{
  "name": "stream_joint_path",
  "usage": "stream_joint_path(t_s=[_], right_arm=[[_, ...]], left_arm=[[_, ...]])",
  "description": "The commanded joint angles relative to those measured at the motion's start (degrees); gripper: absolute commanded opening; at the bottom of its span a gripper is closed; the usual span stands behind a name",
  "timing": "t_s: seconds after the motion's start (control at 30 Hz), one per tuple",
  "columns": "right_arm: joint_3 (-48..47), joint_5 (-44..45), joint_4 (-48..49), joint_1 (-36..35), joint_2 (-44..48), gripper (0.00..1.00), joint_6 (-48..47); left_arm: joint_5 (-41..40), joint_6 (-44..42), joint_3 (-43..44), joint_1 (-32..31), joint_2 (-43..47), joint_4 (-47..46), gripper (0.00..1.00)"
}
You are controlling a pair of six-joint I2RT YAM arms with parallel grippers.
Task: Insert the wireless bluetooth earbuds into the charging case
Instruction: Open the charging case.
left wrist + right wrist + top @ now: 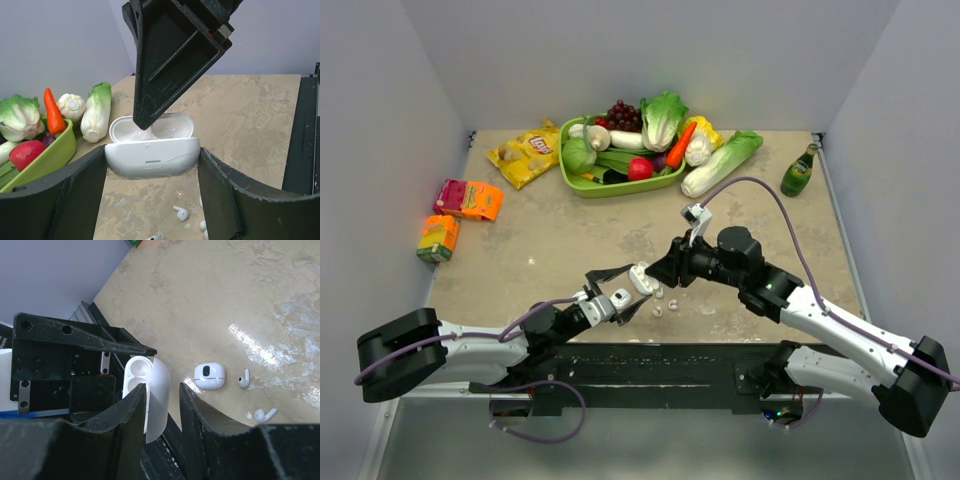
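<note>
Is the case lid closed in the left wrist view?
No. The charging case has its lid swung up and open behind the body, with the lid's inner hollows showing.

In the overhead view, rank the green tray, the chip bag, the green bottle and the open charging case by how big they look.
Largest to smallest:
1. green tray
2. chip bag
3. green bottle
4. charging case, clearly the smallest

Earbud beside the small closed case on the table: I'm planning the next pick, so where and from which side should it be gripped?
Probably from straight above: the earbud lies flat on the table, apart from the closed case. Pinch its rounded head across the sides; the stem looks too thin to hold.
</note>
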State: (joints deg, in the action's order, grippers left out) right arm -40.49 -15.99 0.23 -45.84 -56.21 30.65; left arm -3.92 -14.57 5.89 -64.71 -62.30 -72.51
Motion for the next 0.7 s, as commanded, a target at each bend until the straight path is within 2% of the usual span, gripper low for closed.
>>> stream_joint_path(t_s=[0.0,0.1,0.23,0.33,0.53,0.67], right_arm=[[-0.55,-2.56,2.67,0.23,-0.48,0.35,-0.16],[-0.47,-2.91,2.67,0.23,-1.1,0.35,-0.16],[-0.47,-2.47,2.14,0.23,-1.98,0.44,-0.07],[-0.29,-2.03,2.23,0.23,-1.98,0.44,0.02],[-0.12,-2.2,2.58,0.23,-1.8,0.31,0.11],[-0.2,-2.91,2.85,0.23,-1.98,0.16,-0.07]], left_arm=[[-0.73,-0.99,-0.09,-0.51,-0.45,-14.67,0.0],[-0.91,-1.08,-0.09,-0.51,-0.71,-14.94,0.0],[-1.09,-0.99,-0.18,-0.42,-0.71,-15.29,0.0],[-0.91,-0.9,-0.27,-0.51,-0.45,-15.56,0.0],[-0.91,-0.73,-0.53,-0.42,-0.45,-15.64,0.0],[-1.09,-0.46,-0.53,-0.51,-0.63,-15.73,0.0]])
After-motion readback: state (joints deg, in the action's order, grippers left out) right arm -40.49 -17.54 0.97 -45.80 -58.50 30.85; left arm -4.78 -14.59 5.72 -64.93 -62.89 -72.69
